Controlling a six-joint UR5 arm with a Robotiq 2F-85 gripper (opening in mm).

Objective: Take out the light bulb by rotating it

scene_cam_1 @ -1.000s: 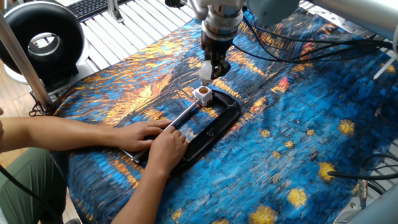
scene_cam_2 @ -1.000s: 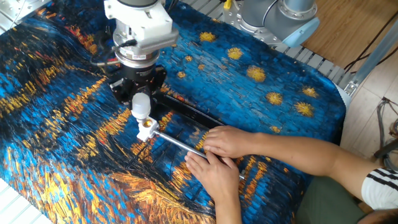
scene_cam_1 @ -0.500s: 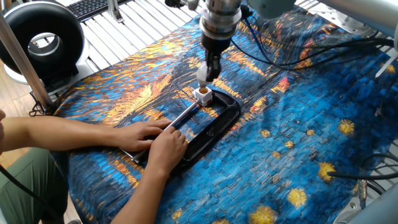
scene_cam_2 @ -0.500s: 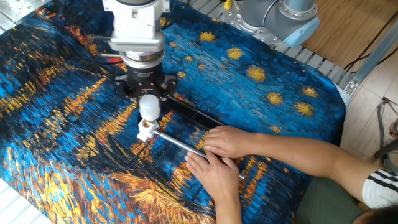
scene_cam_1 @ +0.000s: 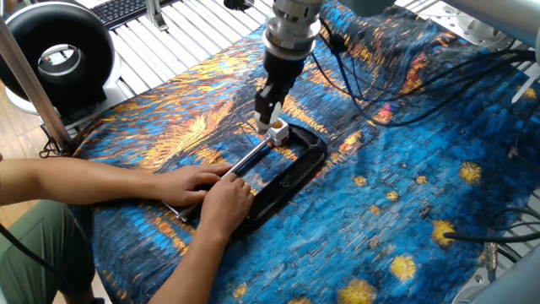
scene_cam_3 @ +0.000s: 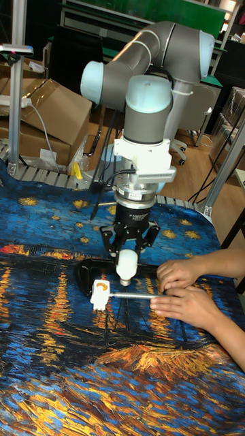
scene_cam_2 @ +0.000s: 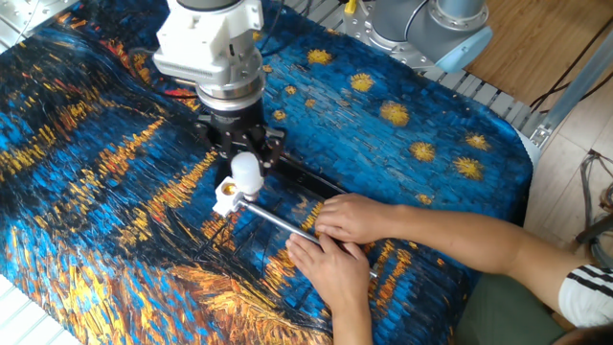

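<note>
My gripper (scene_cam_2: 247,165) is shut on the light bulb (scene_cam_2: 246,173), a small white bulb hanging neck-down between the black fingers. The bulb (scene_cam_3: 125,264) is clear of the short white socket (scene_cam_3: 101,291) and hangs just beside and above it. That socket (scene_cam_2: 226,193), brassy inside, is held at the end of a black C-clamp (scene_cam_1: 291,165) lying on the patterned cloth. In the one fixed view the gripper (scene_cam_1: 268,108) hangs just left of the socket (scene_cam_1: 277,129), and its fingers mostly hide the bulb.
A person's two hands (scene_cam_2: 340,230) press on the clamp's steel screw bar (scene_cam_1: 249,156). A black ring-shaped device (scene_cam_1: 55,55) stands at the table's far left corner. Cables (scene_cam_1: 405,59) trail across the cloth behind the arm. Another robot base (scene_cam_2: 431,24) stands at the table edge.
With the bulb in its grip, the gripper has shifted sideways off the socket's axis and stayed at about the same height. The hands and clamp stayed put.
</note>
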